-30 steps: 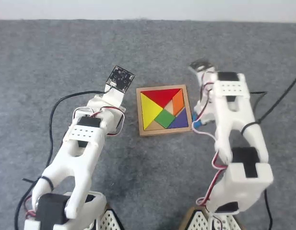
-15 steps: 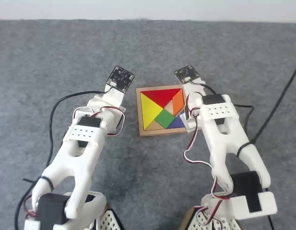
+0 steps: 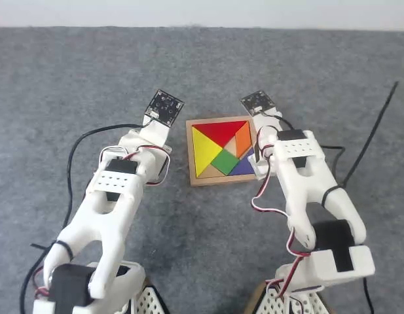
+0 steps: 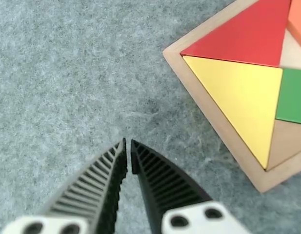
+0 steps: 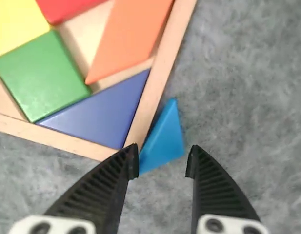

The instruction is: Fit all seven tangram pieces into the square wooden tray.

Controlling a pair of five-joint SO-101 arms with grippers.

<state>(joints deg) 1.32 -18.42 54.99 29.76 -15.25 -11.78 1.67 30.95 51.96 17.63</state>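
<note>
The square wooden tray [image 3: 189,154] sat on the grey felt-covered table [image 3: 90,78] between the two arms. Five pieces lay flat in it: the large red triangle [image 3: 221,132], the large yellow triangle [image 3: 205,150], the green square [image 3: 224,161], the orange parallelogram [image 3: 243,139] and the dark blue triangle [image 3: 242,168]. Bare wood showed in two triangular gaps, one between the red, orange and green pieces and one in the corner below the yellow and green.

The small light blue triangle [image 5: 162,139] lay on the felt outside the tray. One of its long edges seemed to touch the tray's outer wall beside the dark blue piece, though the wrist view was too steep to be sure.

The right gripper [image 5: 163,148] hung over that piece with its claw spread, one finger on either side and neither yet pinching. The left gripper [image 4: 128,142] rested over the felt near the tray's yellow-and-red corner, its fingers pressed almost together and holding nothing.

The step in hand looked like picking up the light blue triangle. Because the piece hugged the wall, the tray-side finger probably had little room, so the next move likely called for nudging it clear or seating that finger carefully. After that it would need a firm pinch, a lift, and a turn to match a gap.
</note>
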